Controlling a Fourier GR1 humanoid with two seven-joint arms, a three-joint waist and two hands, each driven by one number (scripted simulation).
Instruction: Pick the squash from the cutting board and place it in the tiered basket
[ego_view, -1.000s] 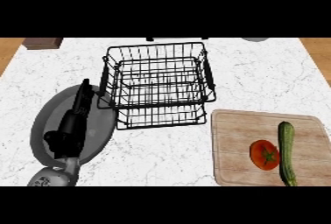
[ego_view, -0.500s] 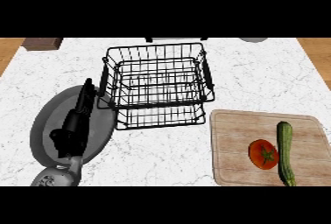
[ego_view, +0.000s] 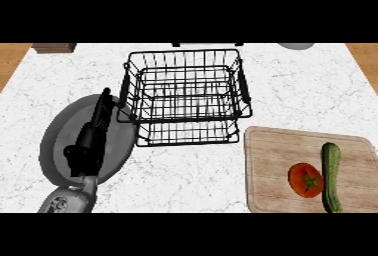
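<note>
Squash (ego_view: 331, 176) on cutting board (ego_view: 275, 150), far right side, long axis running near-to-far, slightly tilted; tomato (ego_view: 306, 180) touching or just beside it on the left. Left hand (ego_view: 92, 137) over grey plate (ego_view: 59, 132), fingers straight, pointing away twd tiered basket (ego_view: 184, 95), holding nothing. Right hand not visible. Squash well apart from left hand, across the counter w/ basket corner between. Judging by layout: right-side pick more natural; approach across the short axis. Pick not yet begun.
</note>
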